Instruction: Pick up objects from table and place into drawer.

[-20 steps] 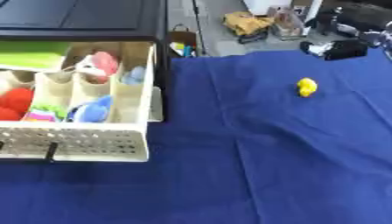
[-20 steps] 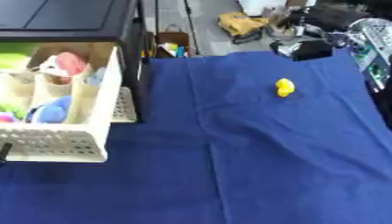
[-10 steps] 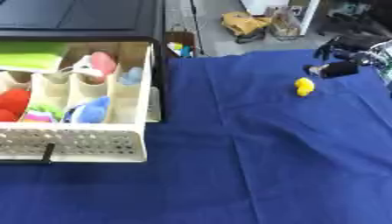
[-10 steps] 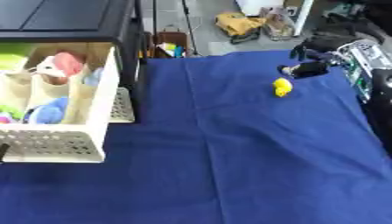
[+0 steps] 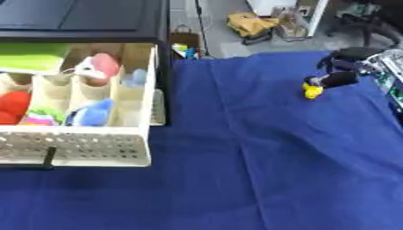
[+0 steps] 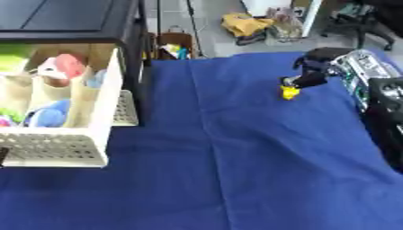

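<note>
Left eye view: we see no brand, label or writing that can be read anywhere. A blue cloth (image 5: 260, 152) covers the table, creased down its middle. At the left stands a cream drawer (image 5: 118, 150), pulled open from a black cabinet (image 5: 87, 18), its front panel perforated. Its compartments hold soft coloured things: a green one (image 5: 31, 56) at the far left, a pink one (image 5: 102, 67), a red one (image 5: 12, 105) and a blue one (image 5: 93, 113) nearer us. At the far right of the cloth lies a small yellow object (image 5: 312, 92). Our right hand (image 5: 342, 74) comes in from the right edge, dark fingers curled down over the yellow object, their tips touching or just above it; we cannot tell whether they grip it. Beyond the table is grey floor with a yellow bag (image 5: 250, 24) and other clutter.

Right eye view: we see the same scene shifted leftward. The right forearm (image 6: 358, 74), silver with green wiring, shows more fully along the right edge. The yellow object sits just under the curled fingertips, well apart from the drawer. Our left hand appears nowhere.
</note>
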Robot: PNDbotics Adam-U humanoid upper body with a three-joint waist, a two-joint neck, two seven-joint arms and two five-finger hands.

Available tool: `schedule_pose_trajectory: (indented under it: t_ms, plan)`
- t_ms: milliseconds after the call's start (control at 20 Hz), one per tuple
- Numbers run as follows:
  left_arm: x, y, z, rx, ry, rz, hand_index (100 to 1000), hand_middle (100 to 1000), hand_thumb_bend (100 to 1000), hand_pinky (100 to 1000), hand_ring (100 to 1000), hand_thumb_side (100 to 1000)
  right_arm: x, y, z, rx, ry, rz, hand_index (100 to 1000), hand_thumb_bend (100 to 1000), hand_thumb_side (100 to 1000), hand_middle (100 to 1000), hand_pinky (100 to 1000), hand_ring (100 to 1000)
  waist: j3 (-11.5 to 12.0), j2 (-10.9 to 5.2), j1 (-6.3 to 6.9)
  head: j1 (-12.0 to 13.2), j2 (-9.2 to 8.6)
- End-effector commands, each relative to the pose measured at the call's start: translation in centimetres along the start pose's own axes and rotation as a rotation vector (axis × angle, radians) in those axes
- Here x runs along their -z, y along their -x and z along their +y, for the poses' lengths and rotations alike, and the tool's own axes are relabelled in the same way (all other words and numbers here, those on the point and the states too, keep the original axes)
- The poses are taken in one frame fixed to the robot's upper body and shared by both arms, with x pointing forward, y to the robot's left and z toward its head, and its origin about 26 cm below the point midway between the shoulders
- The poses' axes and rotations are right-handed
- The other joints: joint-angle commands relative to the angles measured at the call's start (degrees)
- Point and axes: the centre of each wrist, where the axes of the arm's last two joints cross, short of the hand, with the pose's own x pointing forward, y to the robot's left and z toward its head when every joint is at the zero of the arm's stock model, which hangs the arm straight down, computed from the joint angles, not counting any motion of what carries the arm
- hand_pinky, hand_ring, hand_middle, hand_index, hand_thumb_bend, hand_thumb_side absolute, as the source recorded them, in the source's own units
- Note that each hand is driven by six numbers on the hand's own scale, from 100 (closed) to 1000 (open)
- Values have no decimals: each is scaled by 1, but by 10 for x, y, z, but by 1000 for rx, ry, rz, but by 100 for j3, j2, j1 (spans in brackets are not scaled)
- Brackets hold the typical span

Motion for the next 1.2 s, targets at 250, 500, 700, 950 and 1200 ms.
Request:
schedule_pose_trajectory:
  t_ms: [250,500,700,950,1200]
  plan:
    - [8,-3,-1,2,23,-22,813,715,100,506,664,1000,-2,7,-4,29,15,23,902,378,917,696,750,886,14,-70,10,-26,-23]
    - [8,-3,-2,2,23,-24,815,715,100,506,665,1000,-1,7,-1,30,7,43,902,386,803,685,753,884,15,-56,15,-37,-34]
    - [7,-2,-2,3,23,-24,816,715,100,506,666,1000,-1,8,-1,22,22,67,901,366,779,672,754,883,17,-50,21,-46,-51]
    - [7,-2,-2,4,24,-24,817,715,100,506,667,1000,-1,10,-2,20,56,98,896,339,812,665,751,879,11,-46,29,-67,-65]
    - [7,-2,-3,3,26,-25,817,716,100,506,668,1000,-1,13,1,35,80,127,887,311,824,653,747,873,23,-40,39,-89,-95]
